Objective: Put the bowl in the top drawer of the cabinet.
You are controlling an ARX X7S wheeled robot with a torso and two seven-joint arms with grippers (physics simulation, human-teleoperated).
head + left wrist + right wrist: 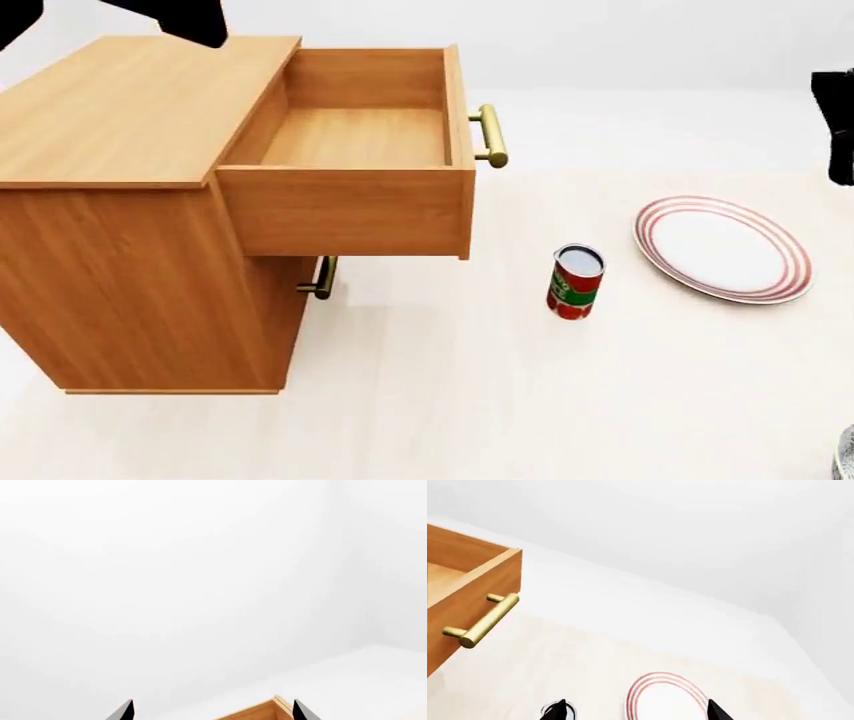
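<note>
Your right gripper [635, 711] has its fingers spread apart, gripping nothing, hanging over the plate [723, 248]. Same deal with the left gripper [212, 711]: apart, empty, above the cabinet [127, 170]. Top drawer [350, 180] sits pulled out. Only a sliver of the bowl [846, 455] shows, at the head view's bottom right corner.

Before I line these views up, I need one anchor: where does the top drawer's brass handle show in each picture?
Head view: the brass handle sticks out from the open top drawer's front, at upper centre.
Right wrist view: brass handle at the left edge, on the drawer front.
Left wrist view: not in it; only a wooden corner shows.
Shared landmark: the red-ringed plate, also in the right wrist view.
</note>
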